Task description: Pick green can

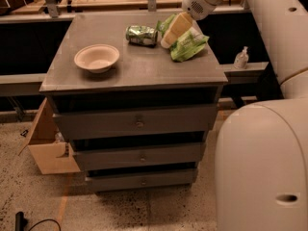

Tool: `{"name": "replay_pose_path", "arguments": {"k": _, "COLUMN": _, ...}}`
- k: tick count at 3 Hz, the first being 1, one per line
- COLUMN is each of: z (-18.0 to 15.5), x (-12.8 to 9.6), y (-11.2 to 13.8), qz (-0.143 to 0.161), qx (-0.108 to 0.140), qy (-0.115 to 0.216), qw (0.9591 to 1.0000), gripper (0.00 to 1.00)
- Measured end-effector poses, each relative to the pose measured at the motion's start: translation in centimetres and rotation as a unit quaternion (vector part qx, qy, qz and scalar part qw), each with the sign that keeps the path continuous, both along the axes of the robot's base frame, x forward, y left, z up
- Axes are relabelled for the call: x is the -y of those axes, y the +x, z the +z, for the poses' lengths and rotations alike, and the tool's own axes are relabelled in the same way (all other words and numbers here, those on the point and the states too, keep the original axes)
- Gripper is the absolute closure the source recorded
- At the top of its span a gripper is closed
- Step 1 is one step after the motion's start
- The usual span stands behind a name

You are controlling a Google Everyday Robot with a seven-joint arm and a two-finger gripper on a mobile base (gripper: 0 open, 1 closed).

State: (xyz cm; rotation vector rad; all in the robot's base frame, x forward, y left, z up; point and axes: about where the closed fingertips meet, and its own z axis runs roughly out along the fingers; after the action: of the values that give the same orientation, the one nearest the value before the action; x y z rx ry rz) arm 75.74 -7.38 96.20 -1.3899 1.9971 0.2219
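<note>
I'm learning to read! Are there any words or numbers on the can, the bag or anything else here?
Green can: white markings, too blurred to read.
Green snack bag: print unreadable.
Small bottle: too small to tell.
Nothing readable anywhere.
The gripper hangs over the bag, beside the can.

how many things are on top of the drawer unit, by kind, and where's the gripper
bowl: 1
green can: 1
green snack bag: 1
total: 3
gripper: hangs well above the green snack bag
</note>
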Motion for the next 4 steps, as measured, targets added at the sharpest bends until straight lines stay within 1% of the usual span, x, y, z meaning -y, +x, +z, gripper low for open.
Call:
{"name": "replay_pose_path", "arguments": {"k": 1, "z": -1.0, "x": -2.2, "y": 3.8, "qz": -0.024, "qx": 0.001, "qy": 0.023, "qw": 0.9994, "gripper": 0.00}}
{"name": "replay_pose_path", "arguments": {"k": 2, "z": -0.6, "x": -2.1, "y": 4.2, "qz": -0.027, "qx": 0.007, "qy": 0.027, "qw": 0.9992, "gripper": 0.00}}
{"name": "replay_pose_path", "arguments": {"k": 3, "z": -0.9, "x": -2.6, "y": 5.1, "qz": -0.035, "qx": 0.010, "qy": 0.035, "qw": 0.9987, "gripper": 0.00}}
{"name": "replay_pose_path", "arguments": {"k": 4, "z": -1.5, "x": -5.4, "y": 7.1, "qz": -0.040, "qx": 0.015, "qy": 0.057, "qw": 0.9975, "gripper": 0.00}}
